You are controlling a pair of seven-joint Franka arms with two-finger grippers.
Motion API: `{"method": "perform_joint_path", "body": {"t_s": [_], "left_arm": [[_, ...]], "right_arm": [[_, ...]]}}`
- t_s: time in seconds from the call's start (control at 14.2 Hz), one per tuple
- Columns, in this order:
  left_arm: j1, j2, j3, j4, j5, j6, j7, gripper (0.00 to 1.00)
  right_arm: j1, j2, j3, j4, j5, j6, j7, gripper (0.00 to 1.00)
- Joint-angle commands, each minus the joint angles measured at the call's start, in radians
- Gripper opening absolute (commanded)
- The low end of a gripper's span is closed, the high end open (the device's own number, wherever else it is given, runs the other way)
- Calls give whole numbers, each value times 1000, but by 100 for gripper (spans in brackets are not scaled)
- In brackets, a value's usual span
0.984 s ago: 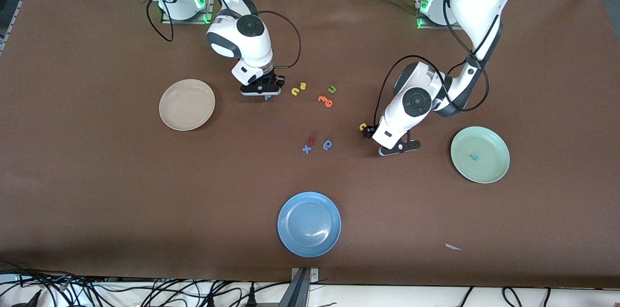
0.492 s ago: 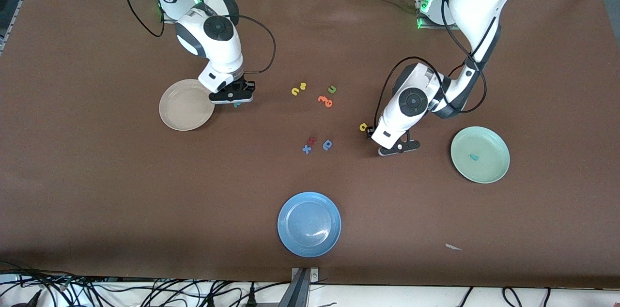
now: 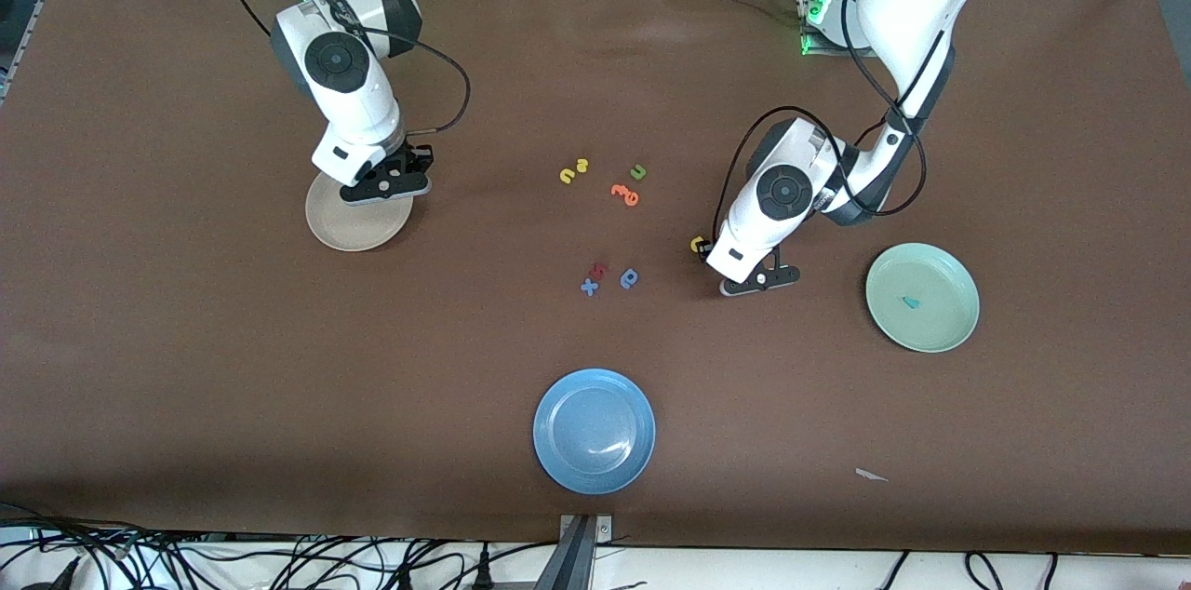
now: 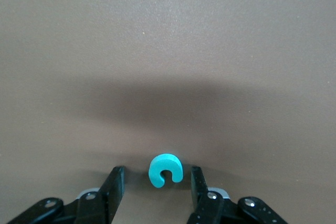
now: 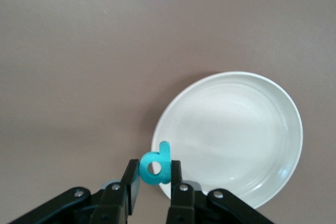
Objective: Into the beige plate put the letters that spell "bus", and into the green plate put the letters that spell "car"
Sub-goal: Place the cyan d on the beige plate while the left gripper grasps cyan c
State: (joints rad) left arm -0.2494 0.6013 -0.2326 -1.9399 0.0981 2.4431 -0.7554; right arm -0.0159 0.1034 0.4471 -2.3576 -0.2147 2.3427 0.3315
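Right wrist view gives me the teal "d" (image 5: pixel 156 167) pinched between the fingers of the right gripper (image 5: pixel 153 184), hanging at the rim of the beige plate (image 5: pixel 231 135). From the front I see that gripper (image 3: pixel 385 190) over the plate's (image 3: pixel 346 232) edge that lies farther from the camera.

On my left wrist view, the teal "c" (image 4: pixel 165 170) lies flat on the desk (image 4: pixel 168 51) between the fingers of the left gripper (image 4: pixel 156 184); they stand apart with a gap on each side of the letter, so nothing is grasped. The front shows this gripper (image 3: pixel 756 281) low at the desk, with the yellow "a" (image 3: pixel 697 244) just beside the arm.

A teal letter (image 3: pixel 910 301) sits in the green plate (image 3: pixel 949 329). Two yellow letters (image 3: pixel 573 170) lie mid-desk, near a green letter (image 3: pixel 637 171) and orange ones (image 3: pixel 626 194).
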Motion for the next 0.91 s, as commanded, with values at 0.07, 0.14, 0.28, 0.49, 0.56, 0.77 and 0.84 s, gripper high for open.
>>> {"method": "perform_joint_path", "body": {"t_s": [0.07,0.14,0.28,0.49,0.56,0.77,0.84], "left_arm": [[-8,15,6,19,40,-10,-27,48],[-8,15,6,19,40,-10,-27,45],[-8,15,6,19,40,-10,-27,41],[-8,15,6,24,40,-10,-28,31],[-8,20,6,24,40,-10,-28,29],[-8,25,6,27,41,-7,-27,22],[-8,25,6,27,41,-7,-27,21]], "right_arm": [[-90,-5,4,-40,25,10,-139,0],[-99,-1,4,-40,25,10,-150,0],[-99,4,4,-38,26,17,-143,77],[-99,6,4,-38,26,15,-144,100],[-99,6,4,-37,26,10,-138,100],[-99,2,7,-20,31,-9,-112,100],[-98,5,15,-3,29,-37,-83,100]]}}
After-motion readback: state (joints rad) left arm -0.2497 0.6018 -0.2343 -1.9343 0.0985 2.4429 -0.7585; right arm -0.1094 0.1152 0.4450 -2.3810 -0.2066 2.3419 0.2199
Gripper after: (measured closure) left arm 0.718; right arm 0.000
